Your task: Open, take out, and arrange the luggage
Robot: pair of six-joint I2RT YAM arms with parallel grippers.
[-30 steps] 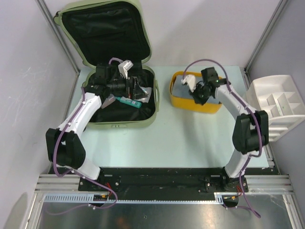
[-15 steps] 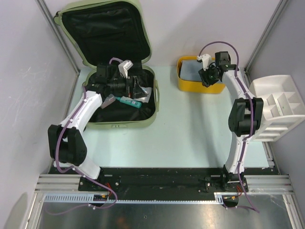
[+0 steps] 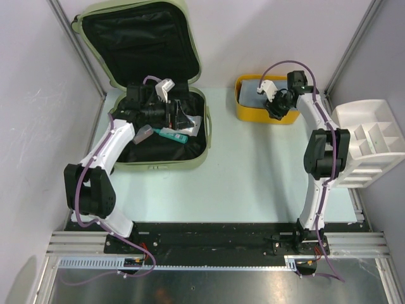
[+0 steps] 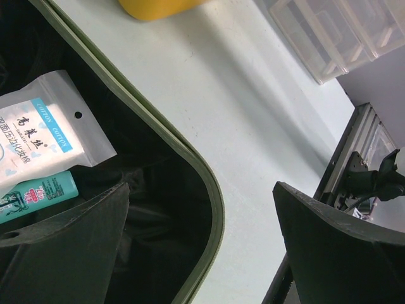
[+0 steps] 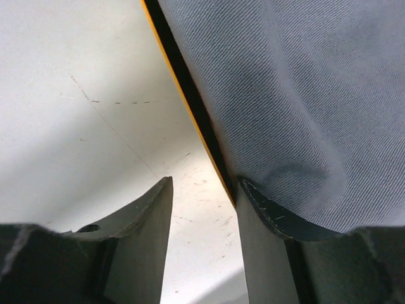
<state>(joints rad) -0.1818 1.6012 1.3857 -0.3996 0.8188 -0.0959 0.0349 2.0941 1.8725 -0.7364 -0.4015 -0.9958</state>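
The sage-green luggage (image 3: 161, 166) lies open at the back left, its lid up against the wall and its black lining showing. My left gripper (image 3: 183, 119) hangs open above the lower shell. In the left wrist view its jaws (image 4: 202, 190) stand wide apart over the luggage rim (image 4: 190, 152), holding nothing. A white packet (image 4: 38, 133) and a teal tube (image 4: 35, 196) lie in the lining. My right gripper (image 3: 273, 109) is at the yellow tub (image 3: 253, 117). Its jaws (image 5: 205, 180) are open and straddle the tub wall (image 5: 180, 95), one finger inside against grey cloth (image 5: 304, 95).
A white divided organizer tray (image 3: 370, 136) stands at the right edge; it also shows in the left wrist view (image 4: 335, 31). The yellow tub sits against the back wall, right of the luggage. Metal frame posts stand at both back corners.
The yellow tub has moved from mid-table toward the back wall with my right gripper on it. The right gripper then shifted slightly down-left. The left arm has barely moved.
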